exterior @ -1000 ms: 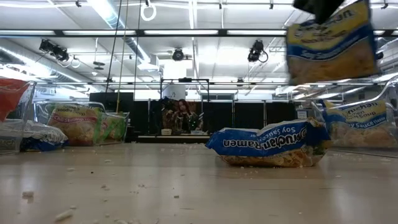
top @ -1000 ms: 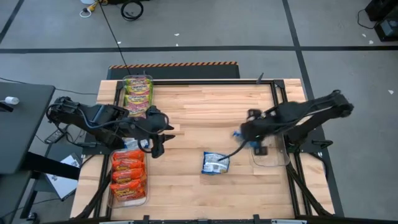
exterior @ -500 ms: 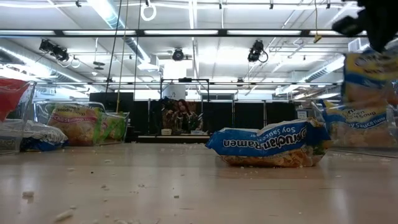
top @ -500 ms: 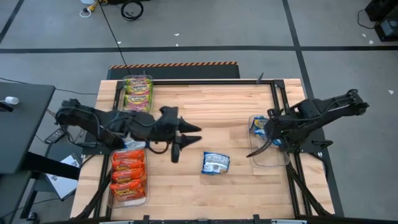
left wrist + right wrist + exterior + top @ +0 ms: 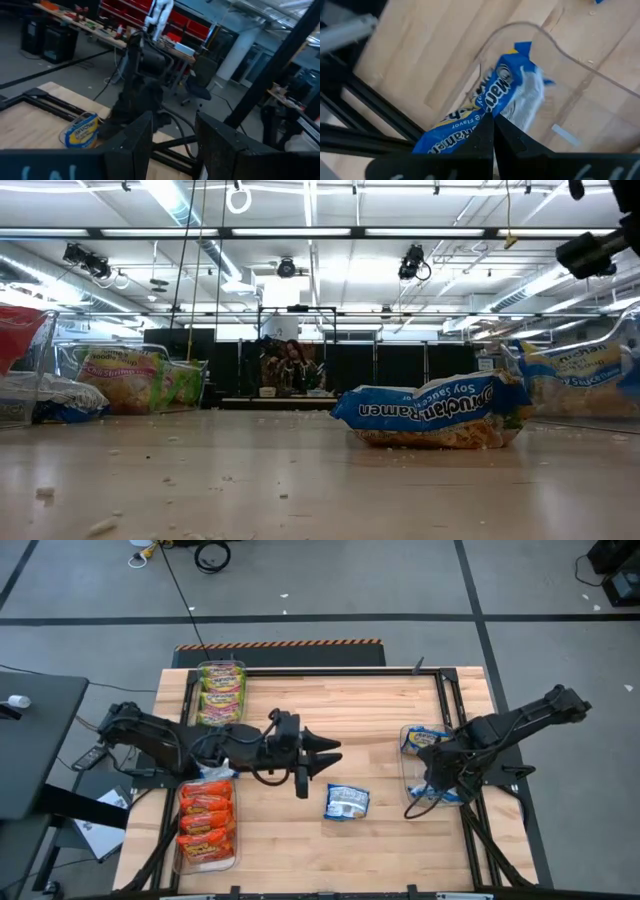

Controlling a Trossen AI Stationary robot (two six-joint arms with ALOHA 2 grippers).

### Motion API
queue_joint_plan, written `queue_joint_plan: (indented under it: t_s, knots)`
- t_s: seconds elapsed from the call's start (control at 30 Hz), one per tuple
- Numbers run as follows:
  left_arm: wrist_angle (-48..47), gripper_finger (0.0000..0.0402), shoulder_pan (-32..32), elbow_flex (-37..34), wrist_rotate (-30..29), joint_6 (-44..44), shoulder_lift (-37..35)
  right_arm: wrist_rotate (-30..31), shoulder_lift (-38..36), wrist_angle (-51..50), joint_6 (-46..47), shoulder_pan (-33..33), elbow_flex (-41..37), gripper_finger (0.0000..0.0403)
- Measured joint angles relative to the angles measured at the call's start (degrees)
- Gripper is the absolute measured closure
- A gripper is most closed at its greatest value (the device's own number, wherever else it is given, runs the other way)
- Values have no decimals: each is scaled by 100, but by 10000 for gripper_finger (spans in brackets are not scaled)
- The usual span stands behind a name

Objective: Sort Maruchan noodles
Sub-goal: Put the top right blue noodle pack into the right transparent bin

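Overhead, the left gripper (image 5: 318,754) reached out over the middle of the wooden table (image 5: 350,705), its fingers spread and holding nothing, just beside the lone blue-white noodle packet (image 5: 346,802) that lay flat on bare wood. Open board lay all around that packet, toward the front edge and toward either side. The right gripper (image 5: 432,783) hung over the clear bin (image 5: 409,762) at the table's right edge, where another blue-white packet (image 5: 422,740) sat in the bin's far end (whether those fingers were apart or together could not be told from above). Along the left edge, a bin of orange-red packets (image 5: 205,823) stood near the front and a bin of green-pink-yellow packets (image 5: 222,692) at the far corner.

From table height, the lone blue-white packet (image 5: 431,413) rested on the boards right of centre, crumbs scattered in front of it and a wide clear stretch to its left. Green-pink-yellow packets (image 5: 132,380) showed far left, and a blue-white one (image 5: 567,378) stood in the bin at the right.

In the left wrist view, that arm's own fingers (image 5: 131,145) stood clearly apart, with the right arm and a blue-white packet (image 5: 81,131) beyond them at the table's frame.

In the right wrist view, the fingers (image 5: 472,150) met tip to tip, clenched on the edge of a blue-white packet, above the bin's curved rim (image 5: 547,41) and the blue-white packet (image 5: 490,105) inside it.
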Motion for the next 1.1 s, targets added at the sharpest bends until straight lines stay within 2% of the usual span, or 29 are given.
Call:
queue_joint_plan:
  t_s: [0.2, 0.37, 0.47, 0.57, 0.83, 1.1]
  knots:
    - [-62, 249, 6, 342, 138, 807, -35, 95, 201, 130, -155, 36, -120, 397]
    - [-648, 249, 68, 637, 220, 1370, -20, -259, 428, 325, -496, 36, -83, 396]
    - [-977, 249, 74, 820, 210, 1596, -35, -199, 620, 416, -561, 36, -83, 396]
    - [-1385, 249, 70, 901, 218, 1766, -27, -14, 873, 445, -584, 33, -83, 396]
    - [-2281, 249, 69, 962, 393, 1893, -299, -109, 1572, 435, -414, 36, -71, 391]
    - [-2669, 249, 69, 964, 406, 1924, -513, -136, 1684, 271, -263, 36, 283, 350]
